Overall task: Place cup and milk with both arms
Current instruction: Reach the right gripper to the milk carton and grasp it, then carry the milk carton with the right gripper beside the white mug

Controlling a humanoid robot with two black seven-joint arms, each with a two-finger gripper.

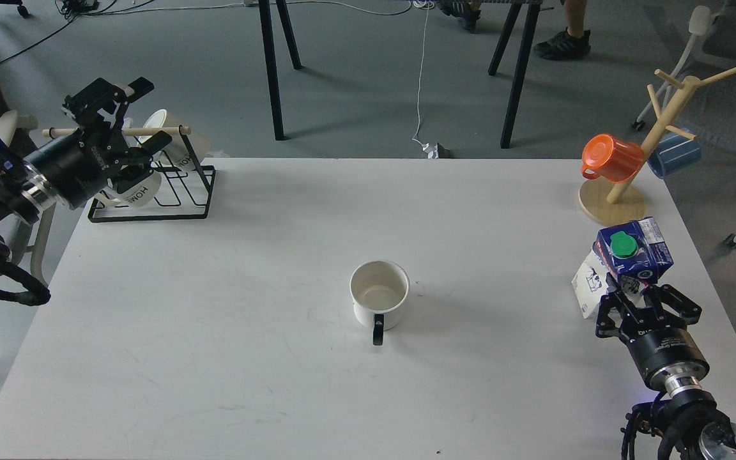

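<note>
Where the white table (214, 332) fills most of the head view, its top carries only a few things, set well apart. At the far left corner stands a black wire rack (170, 191) with a wooden bar, holding white mugs lettered "HOME" (135, 191). At the far right corner a wooden mug tree (636, 166) bears an orange cup (611, 158) and a blue cup (674, 156).

The left arm comes in from the left and is raised in front of the rack; the left gripper (141, 108) has its fingers spread, holding nothing.

Near the right edge of the table the milk (627, 262) is upright, its green cap facing up toward the camera. The right gripper (643, 295) sits at the carton's lower end, its fingers at either side of the base; whether they clamp the carton I cannot tell.

The cup (379, 295) stands upright near the middle of the table, alone, its black handle pointing toward the near edge, well apart from both grippers.
</note>
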